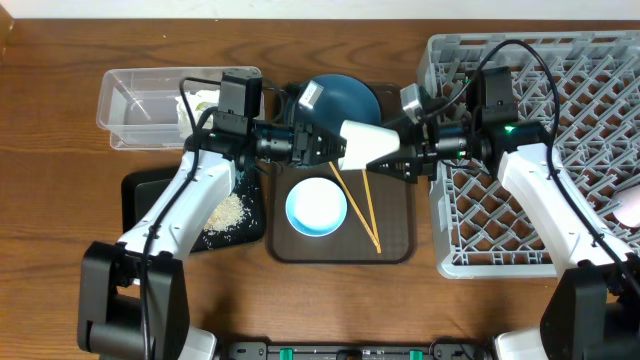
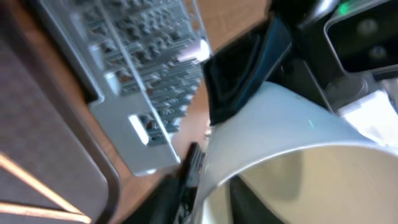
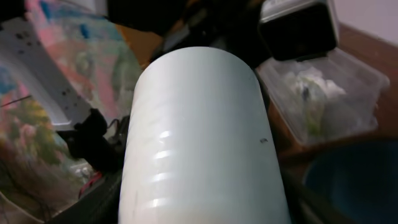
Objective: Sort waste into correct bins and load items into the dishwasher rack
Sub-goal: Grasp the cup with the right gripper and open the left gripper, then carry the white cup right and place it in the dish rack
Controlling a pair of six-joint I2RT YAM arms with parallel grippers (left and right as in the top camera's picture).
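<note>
Pale-green cup (image 1: 365, 138): held on its side in the air above the brown tray (image 1: 400, 240), between the two arms
Left end effector (image 1: 325, 143): opening, letting go of the pale-green cup at its open end
Right end effector (image 1: 392, 160): closed on the cup's other end
Dark-blue dish (image 1: 345, 98): at the tray's far end, partly covered by the arms
Light-blue bowl (image 1: 316, 207): on the tray, chopsticks (image 1: 360, 210) beside it
Rice (image 1: 228, 215): heaped in the black tray (image 1: 140, 195)
Napkin (image 1: 200, 100): inside the clear tub (image 1: 120, 110)
Rack (image 1: 600, 80): on the bench (image 1: 60, 60), at the right
</note>
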